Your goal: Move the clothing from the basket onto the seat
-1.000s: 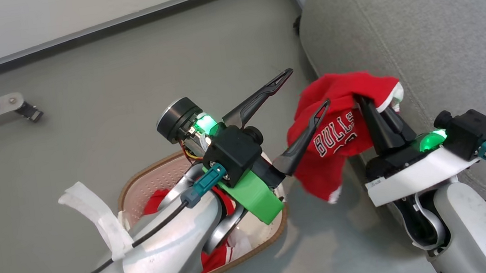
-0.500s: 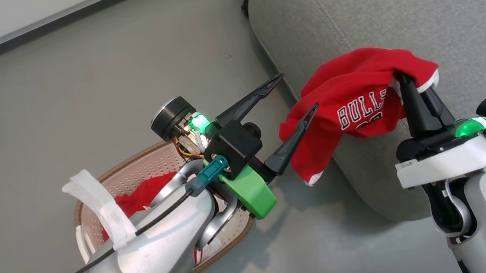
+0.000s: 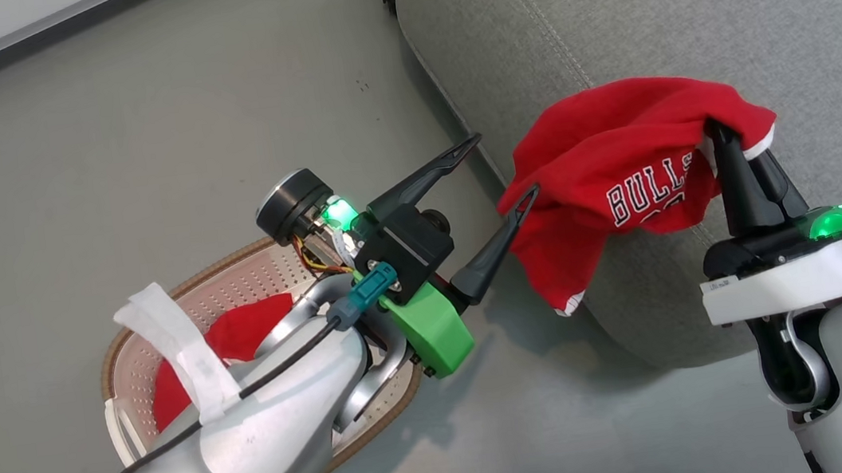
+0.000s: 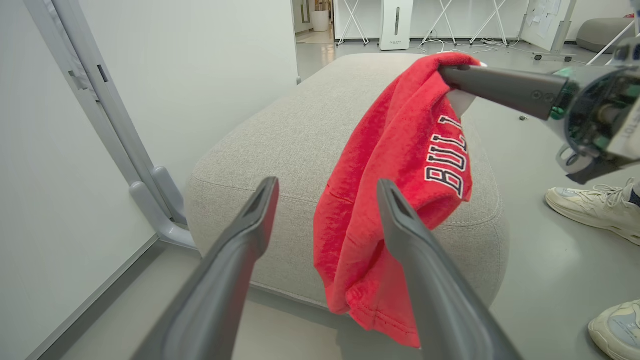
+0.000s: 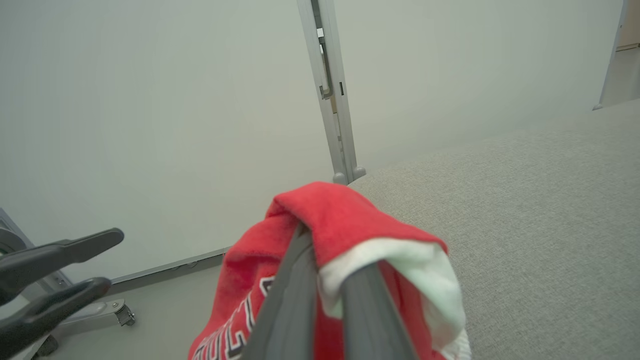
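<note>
The right end effector [image 3: 736, 149], clenched on the red shirt [image 3: 603, 150] hanging over the edge of the sofa cushion [image 3: 682, 3] at 3 o'clock, should carry it toward 1 o'clock before letting go, while the left end effector [image 3: 506, 164] hangs released.

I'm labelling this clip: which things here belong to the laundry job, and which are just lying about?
Job: red shirt in right gripper; red clothing in basket; seat.
Lying about: person's shoes; grey partition foot.
</note>
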